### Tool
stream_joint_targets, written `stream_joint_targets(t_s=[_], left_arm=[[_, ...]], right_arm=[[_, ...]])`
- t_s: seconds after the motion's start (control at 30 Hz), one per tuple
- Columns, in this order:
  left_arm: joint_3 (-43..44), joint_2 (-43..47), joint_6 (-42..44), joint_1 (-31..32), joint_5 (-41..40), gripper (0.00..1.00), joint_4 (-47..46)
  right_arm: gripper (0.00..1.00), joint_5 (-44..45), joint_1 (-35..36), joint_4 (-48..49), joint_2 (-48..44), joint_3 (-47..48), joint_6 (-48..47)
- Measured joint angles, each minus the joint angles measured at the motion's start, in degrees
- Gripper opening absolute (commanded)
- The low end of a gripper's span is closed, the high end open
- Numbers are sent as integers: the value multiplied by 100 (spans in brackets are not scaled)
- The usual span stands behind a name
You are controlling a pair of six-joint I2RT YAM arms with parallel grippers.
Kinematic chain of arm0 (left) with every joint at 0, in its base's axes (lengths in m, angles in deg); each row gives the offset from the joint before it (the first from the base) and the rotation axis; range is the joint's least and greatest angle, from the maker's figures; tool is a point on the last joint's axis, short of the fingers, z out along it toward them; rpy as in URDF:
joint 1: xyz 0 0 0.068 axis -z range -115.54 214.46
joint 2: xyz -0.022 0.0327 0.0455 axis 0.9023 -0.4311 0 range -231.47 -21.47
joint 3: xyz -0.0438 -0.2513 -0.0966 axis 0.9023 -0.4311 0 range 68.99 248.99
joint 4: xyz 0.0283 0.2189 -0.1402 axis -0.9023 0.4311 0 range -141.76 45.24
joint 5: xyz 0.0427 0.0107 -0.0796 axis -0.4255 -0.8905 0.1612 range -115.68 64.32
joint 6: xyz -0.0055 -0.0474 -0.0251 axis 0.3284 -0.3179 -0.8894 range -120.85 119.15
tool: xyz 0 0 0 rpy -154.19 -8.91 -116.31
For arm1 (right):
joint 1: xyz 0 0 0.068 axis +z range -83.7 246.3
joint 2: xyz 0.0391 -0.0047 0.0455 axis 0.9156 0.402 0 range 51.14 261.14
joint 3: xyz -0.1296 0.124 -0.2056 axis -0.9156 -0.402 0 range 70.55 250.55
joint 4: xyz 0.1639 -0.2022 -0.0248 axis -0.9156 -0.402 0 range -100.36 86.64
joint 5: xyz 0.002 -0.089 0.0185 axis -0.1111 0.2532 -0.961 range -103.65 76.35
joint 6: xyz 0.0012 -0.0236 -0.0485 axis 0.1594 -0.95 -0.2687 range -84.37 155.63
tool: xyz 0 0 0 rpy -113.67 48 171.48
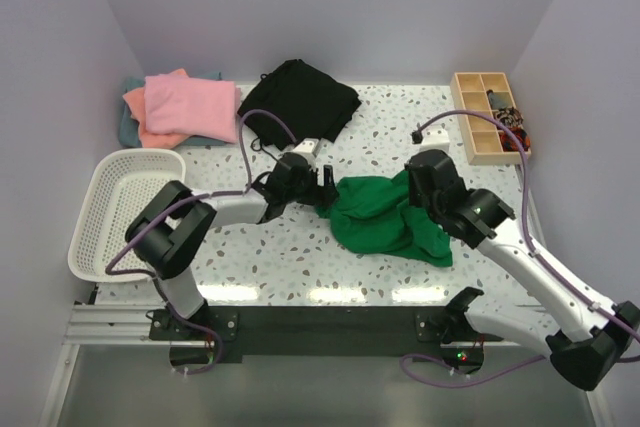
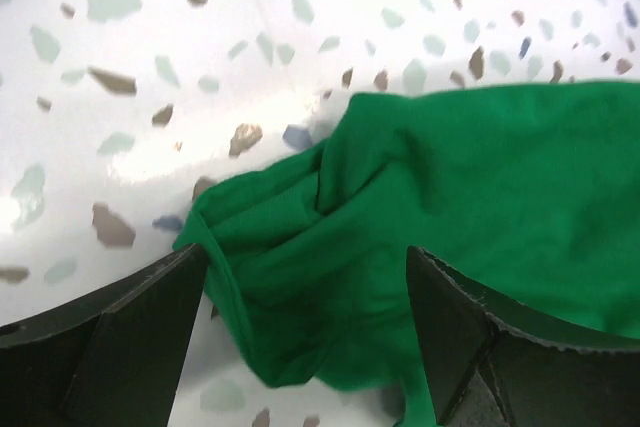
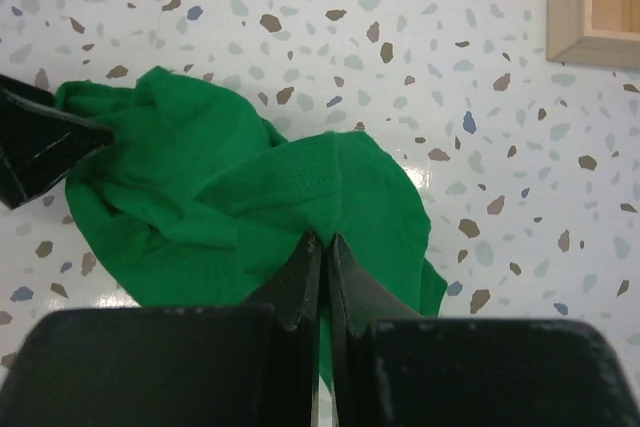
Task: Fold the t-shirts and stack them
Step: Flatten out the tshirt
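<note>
A bright green t-shirt (image 1: pixel 385 219) lies crumpled on the speckled table between the two arms. My left gripper (image 1: pixel 325 187) is open at the shirt's left end. In the left wrist view its jaws (image 2: pixel 308 257) stand wide on either side of a bunched fold of the green t-shirt (image 2: pixel 450 177). My right gripper (image 1: pixel 420 202) is shut on the shirt's right part, and its fingertips (image 3: pixel 322 239) pinch a ridge of the green t-shirt (image 3: pixel 200 187). Folded pink (image 1: pixel 190 102), salmon-orange (image 1: pixel 135 102) and grey-teal (image 1: pixel 125 129) t-shirts are stacked at the back left.
A white mesh basket (image 1: pixel 85 217) stands at the left edge. A black cloth (image 1: pixel 300 97) lies at the back centre. A wooden compartment box (image 1: pixel 488 117) sits at the back right, its corner (image 3: pixel 595 2) showing in the right wrist view.
</note>
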Motion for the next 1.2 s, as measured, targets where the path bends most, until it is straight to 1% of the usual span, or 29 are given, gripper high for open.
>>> stream_joint_targets(t_s=[0.13,0.27,0.37,0.43,0.53,0.67,0.73,0.77,0.8,0.9,1.07,1.13,1.2], left_arm=[[330,-382,-7,-181,433,86,-468],[450,-516,-20,-269,675,88,-846],[520,-575,0,-293,942,85,-1097],[769,-789,44,-291,1250,82,-1193],[1233,-1307,109,-278,1742,81,-1338],[1335,-1681,146,-236,2111,81,-1397],[1335,-1797,208,-192,2194,73,-1375],[1335,-1827,238,-170,2216,63,-1353],[1335,-1847,278,-155,2229,39,-1351],[1335,-1853,363,-116,2271,0,-1318],[1257,-1784,426,-90,2221,0,-1325],[1058,-1460,435,-85,2039,0,-1113],[846,-828,472,-81,1722,0,-717]], right_arm=[[0,-175,0,-116,-350,-55,98],[0,-278,0,-254,-503,-195,173],[0,-328,0,-321,-553,-286,210],[0,-363,0,-334,-577,-326,216],[0,-380,0,-341,-592,-343,223],[0,-378,0,-341,-590,-343,214],[0,-378,0,-341,-590,-343,210],[0,-376,0,-341,-590,-343,208],[0,-376,0,-341,-590,-343,208],[0,-376,0,-341,-590,-341,203],[0,-411,0,-341,-577,-275,164],[0,-503,0,-339,-579,-164,136],[0,-551,2,-341,-608,-9,96]])
